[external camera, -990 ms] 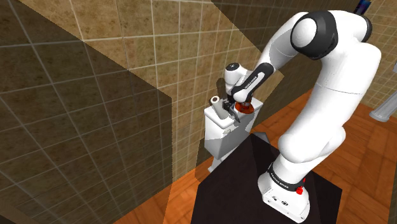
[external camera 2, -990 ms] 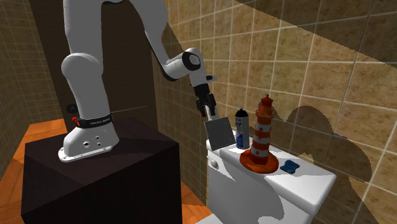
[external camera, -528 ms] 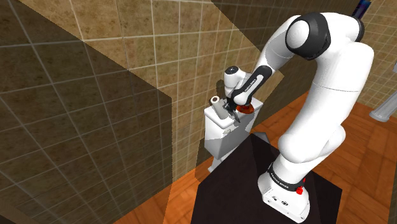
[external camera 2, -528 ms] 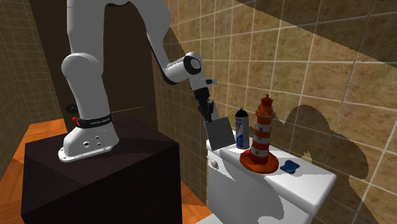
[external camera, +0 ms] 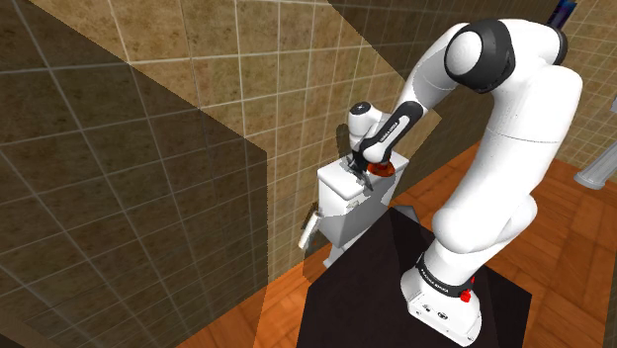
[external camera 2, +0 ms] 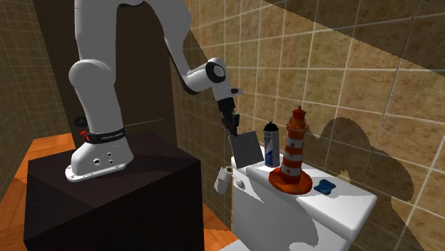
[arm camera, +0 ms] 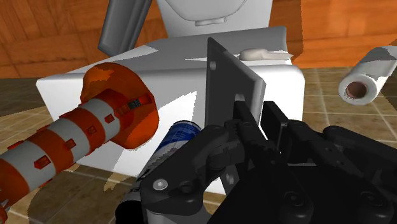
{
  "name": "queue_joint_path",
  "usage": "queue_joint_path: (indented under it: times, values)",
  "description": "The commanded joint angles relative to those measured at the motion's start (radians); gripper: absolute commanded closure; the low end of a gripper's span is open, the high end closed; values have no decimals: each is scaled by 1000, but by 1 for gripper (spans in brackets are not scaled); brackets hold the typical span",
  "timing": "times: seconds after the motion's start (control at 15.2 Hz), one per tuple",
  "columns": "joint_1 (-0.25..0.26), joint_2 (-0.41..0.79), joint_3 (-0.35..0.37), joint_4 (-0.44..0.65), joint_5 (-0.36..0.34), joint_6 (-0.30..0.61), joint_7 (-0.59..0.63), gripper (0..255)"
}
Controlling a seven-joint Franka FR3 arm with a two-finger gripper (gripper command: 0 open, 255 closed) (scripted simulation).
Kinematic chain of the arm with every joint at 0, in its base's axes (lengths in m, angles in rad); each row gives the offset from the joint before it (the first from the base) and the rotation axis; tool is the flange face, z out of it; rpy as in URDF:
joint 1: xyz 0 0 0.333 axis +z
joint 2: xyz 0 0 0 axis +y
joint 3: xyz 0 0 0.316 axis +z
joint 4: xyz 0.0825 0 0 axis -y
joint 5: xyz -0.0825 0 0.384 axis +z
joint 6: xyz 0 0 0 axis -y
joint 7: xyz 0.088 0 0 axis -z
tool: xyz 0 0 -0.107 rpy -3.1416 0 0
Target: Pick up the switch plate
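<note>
Our hand is pinching the switch plate by its upper edge. In the wrist view the black fingers close on either face of the dark grey plate, with no gap we can make out.

In the second exterior view the plate hangs from the hand toward five o'clock. It is tilted, and its long side runs roughly from eleven to five. Its lower corner sits right at the end of the toilet tank, and we cannot tell whether it touches the lid or hangs just clear.

What matters for the next move is that the plate continues straight on from the fingers, with the tank directly beneath it. We judge that a rise toward twelve o'clock would carry it free.

A spray can stands just beside the plate at three o'clock, and a red-and-white lighthouse stands beyond it. Any swing that way could knock them.

A paper roll shows at seven o'clock from the plate, beside the tank wall with nothing visible under it. We take it to be loose and no part of our grip.
</note>
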Motion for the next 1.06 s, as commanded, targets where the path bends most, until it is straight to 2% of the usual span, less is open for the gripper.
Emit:
queue_joint_path:
  times: [0.0,0.79,0.99]
  values:
    - [-2,-23,6,-5,19,-16,-20,255]
    - [-2,-176,31,-11,148,-145,-162,255]
    - [-1,-190,32,-10,159,-158,-174,255]
